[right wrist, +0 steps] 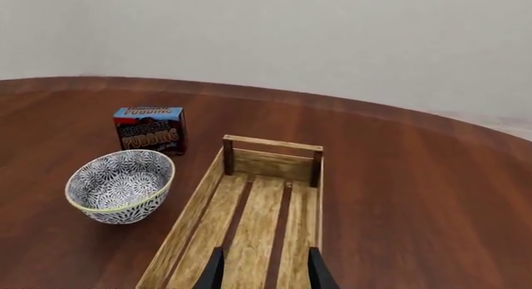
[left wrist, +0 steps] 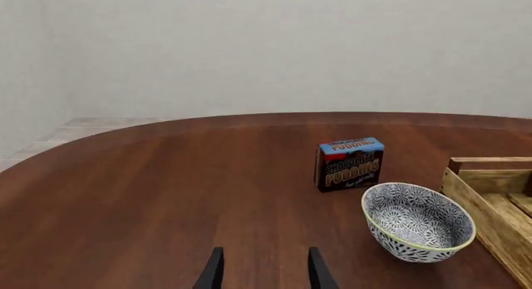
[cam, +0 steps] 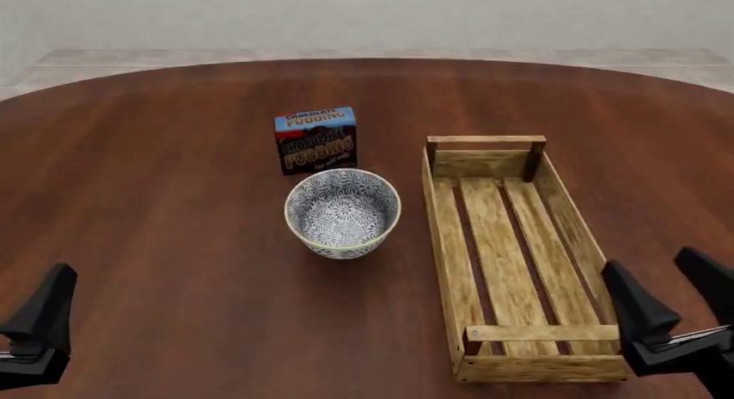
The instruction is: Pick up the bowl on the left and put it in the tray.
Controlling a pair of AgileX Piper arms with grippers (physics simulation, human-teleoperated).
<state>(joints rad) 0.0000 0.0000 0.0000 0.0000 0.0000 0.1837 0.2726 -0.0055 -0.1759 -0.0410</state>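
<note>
Dark reddish wood table [cam: 172,227], nothing lifted yet. The bowl [cam: 342,213] sits upright on it just beside the tray's [cam: 442,244] long left wall, apart from it, w/ the pudding box [cam: 315,139] just beyond the bowl on its far side. Tray holds nothing.

Both arms are parked at the near table edge, well apart from the bowl. Left gripper [cam: 40,326] jaws apart, nothing between them, as the left wrist view shows [left wrist: 263,271]. Right gripper [cam: 679,300] jaws also apart and unloaded, near the tray's near end.

Step in hand, by my read: reach w/ left arm. To do it well, prob come down over the bowl's near-left rim, one finger inside and one outside, pinch the wall. Staying off the far side avoids bumping the pudding box; staying off the tray side avoids shoving the bowl into the tray wall. Lift enough to clear that low wall before moving across.

Hard to see: in the front view left gripper is cut off by the frame edge, so fingers overlap there. Wrist views show only fingertip stubs. Tray's near end is cut off in both wrist views.
</note>
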